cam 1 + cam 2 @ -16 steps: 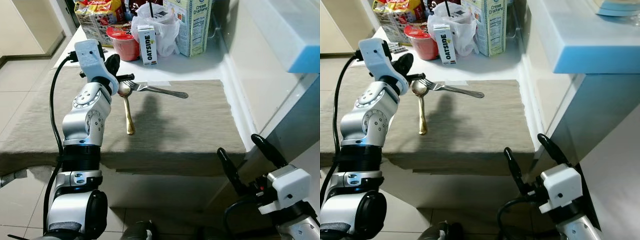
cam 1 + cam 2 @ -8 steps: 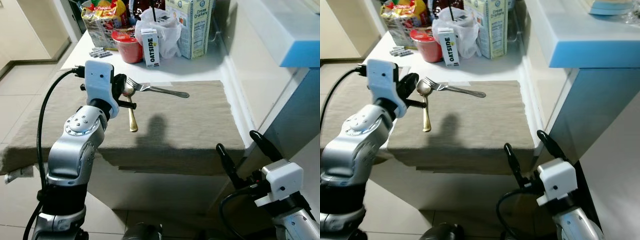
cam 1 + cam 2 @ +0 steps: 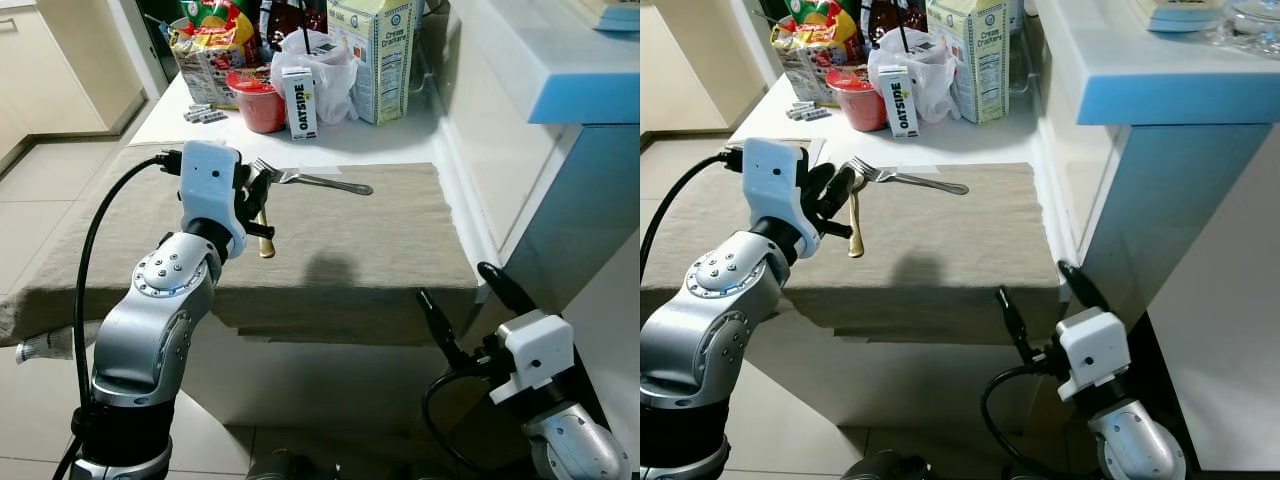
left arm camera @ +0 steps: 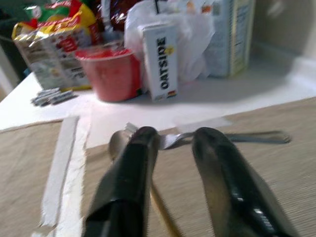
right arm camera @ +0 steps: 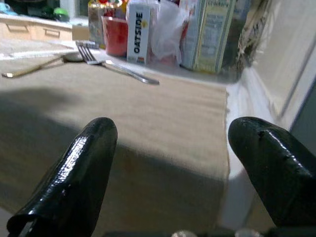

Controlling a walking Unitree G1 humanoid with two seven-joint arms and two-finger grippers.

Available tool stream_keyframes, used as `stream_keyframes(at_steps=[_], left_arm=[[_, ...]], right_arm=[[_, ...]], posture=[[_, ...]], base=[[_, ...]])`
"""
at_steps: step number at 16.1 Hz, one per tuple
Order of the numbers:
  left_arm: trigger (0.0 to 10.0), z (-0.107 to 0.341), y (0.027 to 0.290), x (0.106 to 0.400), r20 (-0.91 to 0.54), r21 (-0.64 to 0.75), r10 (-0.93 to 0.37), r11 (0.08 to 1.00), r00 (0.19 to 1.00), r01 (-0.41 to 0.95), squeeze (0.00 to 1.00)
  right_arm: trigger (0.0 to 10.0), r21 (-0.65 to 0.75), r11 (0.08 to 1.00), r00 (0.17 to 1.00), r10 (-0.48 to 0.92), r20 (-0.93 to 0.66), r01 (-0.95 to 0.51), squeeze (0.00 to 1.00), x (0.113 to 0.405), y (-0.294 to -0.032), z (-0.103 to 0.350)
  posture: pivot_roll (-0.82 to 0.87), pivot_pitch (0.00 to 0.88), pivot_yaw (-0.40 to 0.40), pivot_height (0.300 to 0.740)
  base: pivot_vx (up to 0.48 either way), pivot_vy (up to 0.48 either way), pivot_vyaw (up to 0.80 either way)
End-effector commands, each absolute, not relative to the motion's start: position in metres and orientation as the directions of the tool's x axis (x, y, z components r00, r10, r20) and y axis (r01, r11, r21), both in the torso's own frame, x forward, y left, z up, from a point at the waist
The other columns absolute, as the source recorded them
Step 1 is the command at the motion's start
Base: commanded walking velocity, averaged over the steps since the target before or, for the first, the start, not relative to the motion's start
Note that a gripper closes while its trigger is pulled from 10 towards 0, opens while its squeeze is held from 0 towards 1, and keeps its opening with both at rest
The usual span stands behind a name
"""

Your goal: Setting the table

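Observation:
A gold spoon (image 3: 265,246) lies on the tan cloth (image 3: 385,245), its bowl beside the tines of a silver fork (image 3: 312,181). My left gripper (image 3: 256,196) hovers open over the spoon's bowl end, and its fingers (image 4: 129,177) hold nothing. In the left wrist view the spoon's bowl (image 4: 116,142) and the fork (image 4: 256,137) lie just past the fingertips. My right gripper (image 3: 468,308) hangs open below the table's front right corner. Its wrist view looks across the cloth at the fork (image 5: 120,69) and the spoon (image 5: 29,69).
At the back of the table stand an Oatside carton (image 3: 297,102), a red cup (image 3: 258,100), a white bag (image 3: 335,70), a crackers box (image 3: 378,55) and a snack bag (image 3: 208,55). A blue-edged counter (image 3: 560,95) rises on the right. White tape (image 4: 61,175) edges the cloth.
The head camera has shifted only slightly, so the whole scene sits nearly as before. My left arm has moved level and turned with its gripper still over the spoon. Spoon and fork lie as before.

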State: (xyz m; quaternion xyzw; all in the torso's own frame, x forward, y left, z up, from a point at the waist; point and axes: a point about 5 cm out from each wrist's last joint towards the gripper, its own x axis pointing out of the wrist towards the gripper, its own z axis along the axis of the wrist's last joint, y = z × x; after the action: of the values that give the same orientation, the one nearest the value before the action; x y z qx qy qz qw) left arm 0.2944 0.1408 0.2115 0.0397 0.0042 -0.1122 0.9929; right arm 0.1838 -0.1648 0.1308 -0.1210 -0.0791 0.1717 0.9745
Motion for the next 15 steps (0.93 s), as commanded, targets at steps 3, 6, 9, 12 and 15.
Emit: stream_keyframes(at_steps=[3, 6, 9, 12, 15], left_arm=[[10.0, 0.196, 0.159, 0.306, -0.08, 0.111, -0.136, 0.983, 0.987, 0.145, 1.0], [10.0, 0.187, 0.166, 0.324, -0.097, 0.131, -0.109, 0.984, 0.989, 0.121, 1.0], [10.0, 0.181, 0.162, 0.343, -0.109, 0.124, -0.117, 0.984, 0.987, 0.13, 1.0], [10.0, 0.176, 0.164, 0.369, -0.134, 0.079, -0.1, 0.991, 0.986, 0.111, 0.0], [10.0, 0.171, 0.17, 0.383, -0.165, 0.059, -0.033, 0.997, 0.986, 0.043, 0.0]], right_arm=[[10.0, -0.262, 0.914, 0.932, 0.347, 0.105, -0.311, 0.0, 0.182, -0.165, 0.13], [10.0, -0.266, 0.915, 0.934, 0.342, 0.105, -0.305, 0.0, 0.177, -0.168, 0.132], [10.0, -0.27, 0.916, 0.936, 0.335, 0.107, -0.297, 0.0, 0.171, -0.171, 0.135], [10.0, -0.277, 0.919, 0.943, 0.318, 0.101, -0.281, 0.0, 0.161, -0.177, 0.141], [10.0, -0.289, 0.913, 0.945, 0.321, 0.069, -0.289, 0.0, 0.153, -0.181, 0.141]], posture=[[-0.1, 0.038, 0.12, 0.719], [-0.12, 0.051, 0.122, 0.719], [-0.15, 0.064, 0.124, 0.719], [-0.2, 0.088, 0.124, 0.719], [-0.24, 0.095, 0.113, 0.719]], base=[[0.0, 0.0, 0.0], [0.0, 0.0, 0.0], [0.0, 0.0, 0.0], [0.0, 0.0, 0.0], [0.0, 0.0, 0.0]])
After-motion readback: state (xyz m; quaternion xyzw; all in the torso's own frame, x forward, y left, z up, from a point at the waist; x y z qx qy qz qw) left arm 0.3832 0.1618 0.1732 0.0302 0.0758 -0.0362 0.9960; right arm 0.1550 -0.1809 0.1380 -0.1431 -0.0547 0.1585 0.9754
